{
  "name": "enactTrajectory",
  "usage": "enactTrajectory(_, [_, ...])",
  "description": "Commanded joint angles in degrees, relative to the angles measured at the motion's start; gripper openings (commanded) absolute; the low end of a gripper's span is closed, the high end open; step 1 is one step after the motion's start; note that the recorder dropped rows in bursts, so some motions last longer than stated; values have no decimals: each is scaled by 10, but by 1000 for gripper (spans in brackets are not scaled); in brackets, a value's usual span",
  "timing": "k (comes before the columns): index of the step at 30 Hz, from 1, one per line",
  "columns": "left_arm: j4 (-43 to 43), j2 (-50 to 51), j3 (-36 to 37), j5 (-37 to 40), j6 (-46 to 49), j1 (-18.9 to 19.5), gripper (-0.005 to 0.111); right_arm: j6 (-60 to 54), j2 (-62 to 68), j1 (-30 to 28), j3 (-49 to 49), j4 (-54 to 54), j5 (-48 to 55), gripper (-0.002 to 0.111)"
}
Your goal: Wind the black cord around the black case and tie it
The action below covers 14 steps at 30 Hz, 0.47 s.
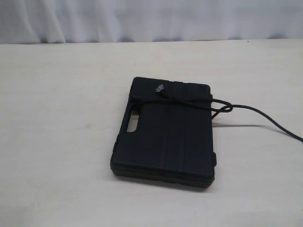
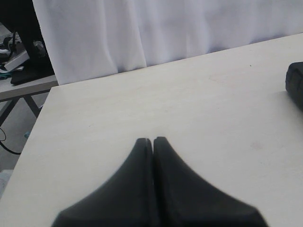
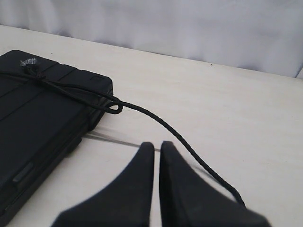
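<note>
Two grippers, both with jaws pressed together and nothing between them that I can see. Left gripper [image 2: 153,140] hangs over bare table [image 2: 118,109]. Right gripper [image 3: 156,144] sits just beside the black cord [image 3: 156,120]. Black case [image 1: 165,135] lies flat near the table's middle, handle cutout [image 1: 131,124] toward the left edge. Cord crosses the lid at the case's far end, knotted there with its frayed tip [image 1: 160,88] on top, loops just off the case's right side, then trails to the table's right edge.
</note>
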Motion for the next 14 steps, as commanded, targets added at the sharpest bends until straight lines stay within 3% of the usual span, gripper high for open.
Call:
enactTrajectory(1, [0, -2, 1, -4, -1, 0, 0, 1, -3, 1, 2, 0, 2, 4])
enactTrajectory(14, [-2, -2, 1, -4, -1, 0, 0, 1, -3, 1, 2, 0, 2, 4])
